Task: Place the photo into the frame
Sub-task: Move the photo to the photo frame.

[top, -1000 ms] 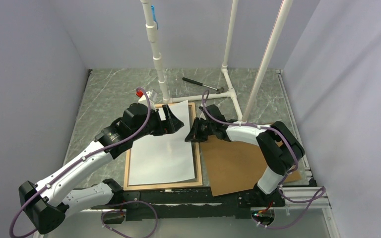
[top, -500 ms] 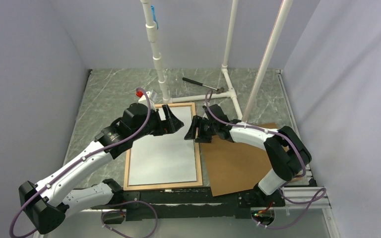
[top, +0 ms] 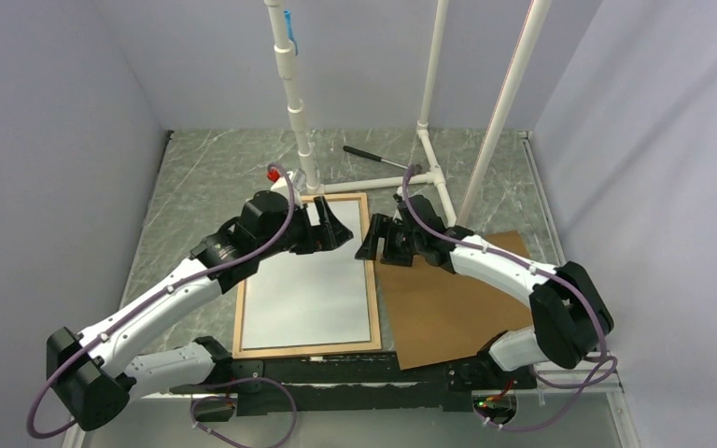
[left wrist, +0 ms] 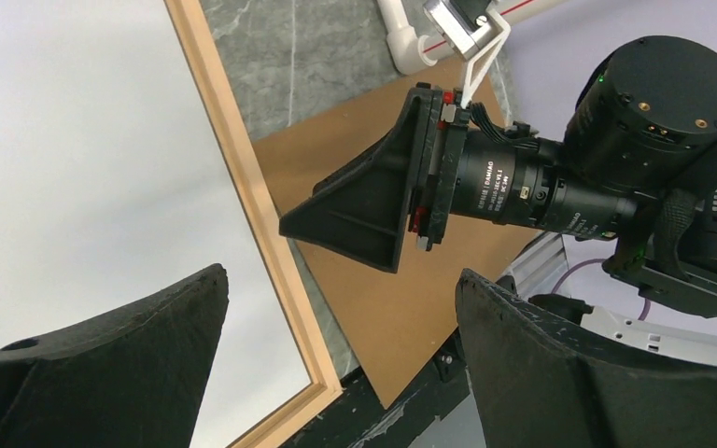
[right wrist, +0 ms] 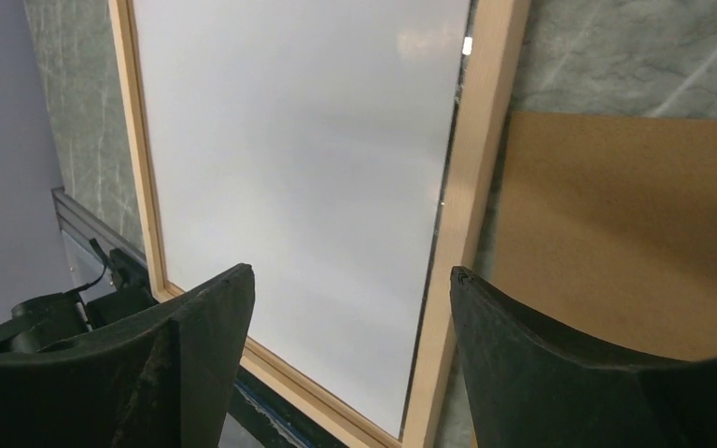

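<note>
The photo (top: 308, 299) lies white back up, flat inside the light-wood frame (top: 372, 289) on the marble table. Above the frame's far end hangs my left gripper (top: 338, 230), open and holding nothing. My right gripper (top: 367, 241) hovers open over the frame's right border, facing the left one, also with nothing in it. The left wrist view has the photo (left wrist: 84, 168), the frame (left wrist: 243, 187) and the right gripper's fingers (left wrist: 364, 210) beyond my open left gripper (left wrist: 341, 278). In the right wrist view the open gripper (right wrist: 350, 273) straddles the photo (right wrist: 299, 168) and the frame's border (right wrist: 471, 187).
A brown backing board (top: 448, 299) lies just right of the frame, seen too in the wrist views (left wrist: 383, 308) (right wrist: 616, 224). White pipe posts (top: 299, 112) stand behind the frame. A dark tool (top: 378, 159) and a small red-topped object (top: 274, 174) lie at the back.
The right gripper opened and let go of the photo's right edge. The photo dropped flat into the frame. Both arms shifted slightly to the right.
</note>
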`<action>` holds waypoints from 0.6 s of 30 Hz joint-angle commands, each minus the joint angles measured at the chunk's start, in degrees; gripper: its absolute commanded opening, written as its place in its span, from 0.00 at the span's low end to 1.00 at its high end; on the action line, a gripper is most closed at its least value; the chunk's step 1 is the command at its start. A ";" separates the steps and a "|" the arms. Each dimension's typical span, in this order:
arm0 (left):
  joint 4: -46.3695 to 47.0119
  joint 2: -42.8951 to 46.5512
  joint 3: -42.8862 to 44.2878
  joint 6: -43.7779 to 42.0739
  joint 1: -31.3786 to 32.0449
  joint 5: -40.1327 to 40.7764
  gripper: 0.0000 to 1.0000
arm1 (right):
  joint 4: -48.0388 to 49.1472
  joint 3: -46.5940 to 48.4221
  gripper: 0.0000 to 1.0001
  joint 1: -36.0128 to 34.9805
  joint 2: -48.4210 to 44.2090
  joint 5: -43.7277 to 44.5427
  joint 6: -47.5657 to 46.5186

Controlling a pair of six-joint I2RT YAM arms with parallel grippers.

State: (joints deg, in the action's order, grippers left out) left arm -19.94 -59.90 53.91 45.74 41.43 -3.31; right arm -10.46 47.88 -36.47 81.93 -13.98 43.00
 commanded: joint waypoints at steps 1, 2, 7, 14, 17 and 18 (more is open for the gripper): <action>5.47 -3.03 1.25 0.26 -0.23 -5.32 0.94 | -2.01 -2.89 0.79 1.73 -3.91 -0.34 -0.45; 6.16 -4.07 1.35 0.45 -0.21 -6.33 0.94 | -1.95 -3.74 0.79 2.53 -4.56 -1.19 -0.28; 8.92 -9.53 1.77 1.66 -0.04 -10.28 0.94 | -0.93 -9.41 0.80 8.23 -8.97 -7.74 1.26; 7.88 -18.83 4.98 2.25 1.43 -13.18 0.93 | -6.94 -15.70 0.81 16.60 -19.65 -11.86 0.96; 7.71 -24.17 7.77 2.52 2.77 -14.84 0.93 | -12.11 -16.34 0.83 19.10 -23.46 -9.59 -1.21; 7.76 -25.81 8.54 2.89 3.34 -15.24 0.93 | -13.65 -16.38 0.83 19.99 -24.37 -8.82 -1.99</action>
State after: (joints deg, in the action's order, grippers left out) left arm -14.11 -81.54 57.80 47.75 42.96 -14.96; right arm -17.50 31.86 -19.09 61.78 -23.29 43.62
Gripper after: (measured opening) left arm 0.932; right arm 0.825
